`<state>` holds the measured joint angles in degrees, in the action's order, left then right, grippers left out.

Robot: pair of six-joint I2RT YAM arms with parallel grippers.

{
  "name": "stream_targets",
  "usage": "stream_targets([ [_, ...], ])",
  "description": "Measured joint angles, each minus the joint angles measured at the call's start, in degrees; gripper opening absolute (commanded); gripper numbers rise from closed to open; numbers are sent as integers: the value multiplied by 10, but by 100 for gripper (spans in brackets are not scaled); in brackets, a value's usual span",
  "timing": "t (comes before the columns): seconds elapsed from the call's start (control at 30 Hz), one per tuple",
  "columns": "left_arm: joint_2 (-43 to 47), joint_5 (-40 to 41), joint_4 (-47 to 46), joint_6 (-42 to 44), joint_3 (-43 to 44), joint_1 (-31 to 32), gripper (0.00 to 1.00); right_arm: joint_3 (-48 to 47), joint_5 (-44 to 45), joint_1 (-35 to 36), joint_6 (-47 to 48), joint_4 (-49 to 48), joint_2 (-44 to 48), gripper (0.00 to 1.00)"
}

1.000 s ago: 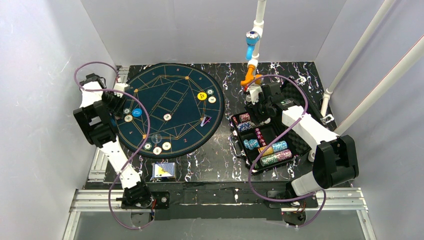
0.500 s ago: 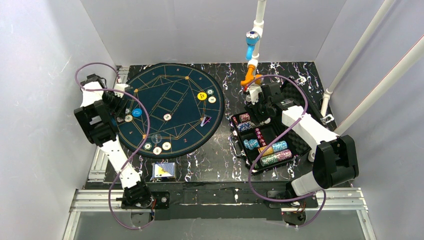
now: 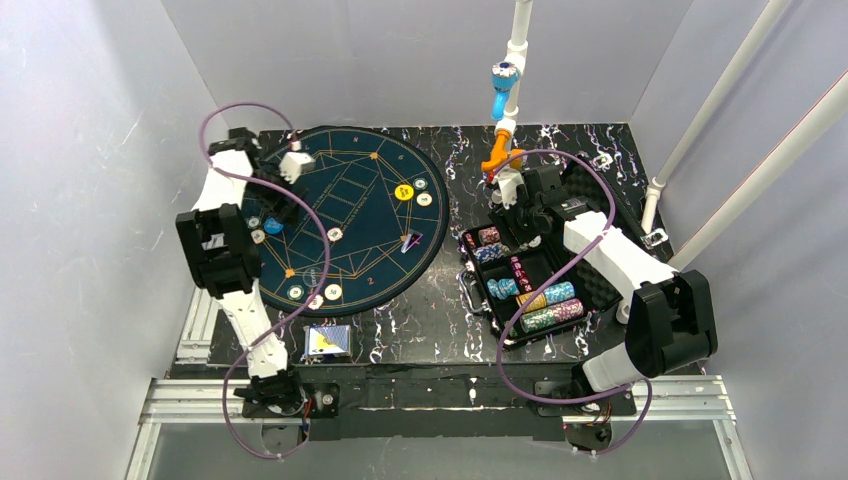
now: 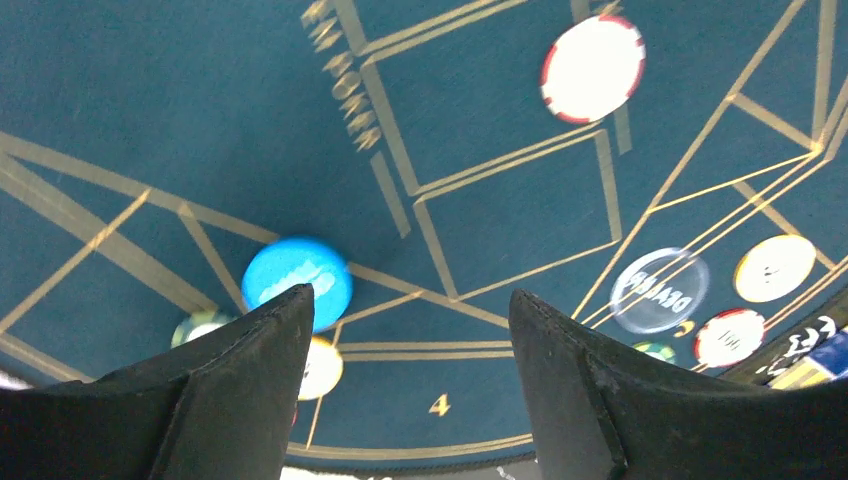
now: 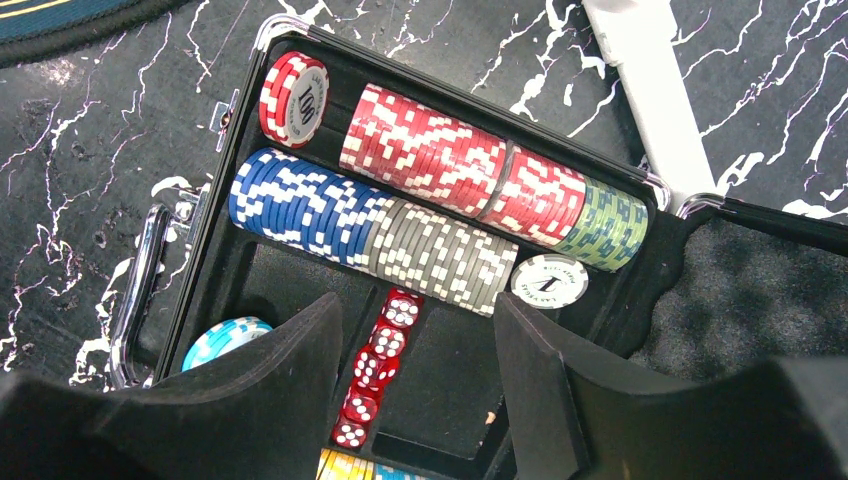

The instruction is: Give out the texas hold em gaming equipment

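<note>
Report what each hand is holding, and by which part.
Nothing is held. The left hand is open and empty over the blue mat. The right hand is open and empty above the chip case.

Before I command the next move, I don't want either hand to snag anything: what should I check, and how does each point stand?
1. Left hand open, empty: ok.
2. Left hand above the felt mat: ok.
3. Blue chip free of the left hand: cannot tell; the hand hides its edge.
4. Right hand open, empty: ok.
5. Right hand lined up on a chip row: not ok; red dice lie under its gap.
6. Case open: ok.
</note>
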<state>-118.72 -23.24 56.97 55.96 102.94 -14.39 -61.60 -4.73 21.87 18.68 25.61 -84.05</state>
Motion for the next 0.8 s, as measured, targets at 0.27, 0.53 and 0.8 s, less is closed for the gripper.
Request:
stream_targets([
  [0.27,24,5,-22,-25,-45,119,72,0,0,0,2,0,0,66],
  [0.53,14,53,-48,-60,-59,185,74,0,0,0,3,0,0,66],
  [0.8,-5,94,-72,-76,-89,210,74,0,1,1,5,0,0,66],
])
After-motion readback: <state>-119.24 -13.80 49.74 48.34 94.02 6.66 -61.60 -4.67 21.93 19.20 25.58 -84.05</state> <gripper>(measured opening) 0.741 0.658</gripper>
